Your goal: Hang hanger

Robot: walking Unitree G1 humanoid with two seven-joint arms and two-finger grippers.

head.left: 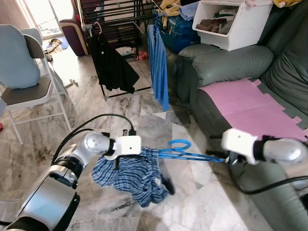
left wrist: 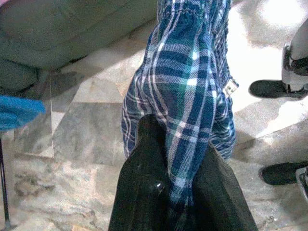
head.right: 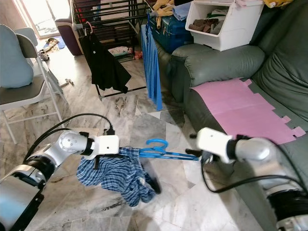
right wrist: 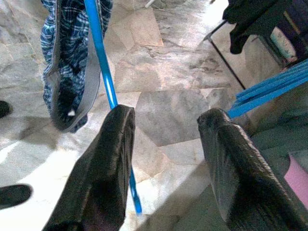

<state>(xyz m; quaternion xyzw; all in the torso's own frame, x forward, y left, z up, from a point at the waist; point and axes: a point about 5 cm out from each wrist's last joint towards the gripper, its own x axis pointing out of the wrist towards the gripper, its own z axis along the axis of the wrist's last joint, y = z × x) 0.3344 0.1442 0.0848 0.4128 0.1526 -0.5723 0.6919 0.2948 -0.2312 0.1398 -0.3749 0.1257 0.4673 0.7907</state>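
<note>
A grey-green sofa (head.left: 250, 62) fills the right side of the room, with a pink mat (head.left: 243, 103) spread on its seat and a white storage bin (head.left: 236, 21) of clothes perched on its arm. Marble floor (head.left: 96, 110) runs across the rest of the scene. At the back stands a dark drying rack (head.left: 115, 14), a black garment (head.left: 111, 65) hanging from it on a pink hanger and a long blue cloth (head.left: 159, 67) draped just beside it. A folding chair (head.left: 31, 86) with a pale blue cushion sits at the far left.

Low in front of the robot, a pair of blue plaid shorts (head.left: 134, 175) hangs above the floor on a blue hanger (head.left: 180, 150) — the hanger lies roughly level between the two arms, its hook curling upward.

The left gripper (left wrist: 185, 192) has its black fingers closed together on the plaid shorts, the cloth bunched between them and trailing down. The right gripper (right wrist: 166, 139) is at the hanger's other end, its fingers (right wrist: 110, 159) spread apart — the blue bar passes beside one of them, and I cannot tell whether it touches.
</note>
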